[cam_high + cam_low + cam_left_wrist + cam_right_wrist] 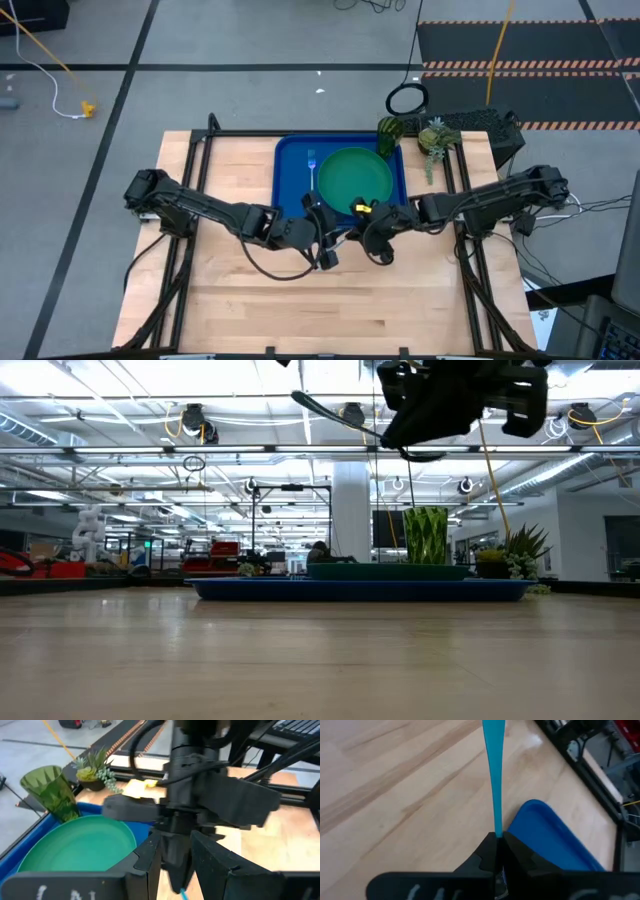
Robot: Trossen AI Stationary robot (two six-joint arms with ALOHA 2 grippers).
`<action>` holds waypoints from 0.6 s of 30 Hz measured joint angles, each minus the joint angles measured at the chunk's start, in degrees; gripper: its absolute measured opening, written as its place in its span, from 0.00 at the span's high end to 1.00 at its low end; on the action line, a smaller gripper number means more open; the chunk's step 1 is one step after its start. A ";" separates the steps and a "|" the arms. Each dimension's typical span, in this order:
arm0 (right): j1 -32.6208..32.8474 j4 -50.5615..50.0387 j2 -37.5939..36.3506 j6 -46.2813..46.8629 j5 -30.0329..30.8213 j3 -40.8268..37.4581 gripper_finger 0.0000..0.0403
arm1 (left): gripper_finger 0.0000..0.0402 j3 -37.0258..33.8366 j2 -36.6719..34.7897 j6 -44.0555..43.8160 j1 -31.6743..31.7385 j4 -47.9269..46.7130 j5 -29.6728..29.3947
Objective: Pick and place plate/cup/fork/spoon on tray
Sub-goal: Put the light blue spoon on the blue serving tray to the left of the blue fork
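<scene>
Right gripper (496, 840) carries the spoon (493, 770) toward the left gripper.

Its jaws are clamped on the light blue handle, holding the spoon just off the tray's near edge for the left gripper to take. The tray already holds the plate (355, 175), fork (312, 172) and cup (388, 135). The left gripper (325, 250) hovers just beside; its jaws are part open.

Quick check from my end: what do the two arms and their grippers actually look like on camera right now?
Both arms are dark, near-black jointed links. The left gripper and right gripper each end in two flat black fingers. A black cable loops loose under the left arm. A yellow patch sits near the right wrist. White markings, too blurred to read, show on each gripper body in the wrist views.
</scene>
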 joint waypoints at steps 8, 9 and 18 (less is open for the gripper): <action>-0.06 1.20 0.13 5.01 3.55 0.29 0.99 | 0.73 0.00 0.47 1.77 -0.90 1.07 -2.08; 0.18 1.32 0.33 6.64 5.17 0.29 0.99 | 0.73 0.00 0.60 1.78 -1.11 0.76 -2.07; 2.11 1.20 0.87 9.19 11.45 0.18 0.99 | 0.73 -0.07 3.71 2.09 -1.26 -2.60 -3.02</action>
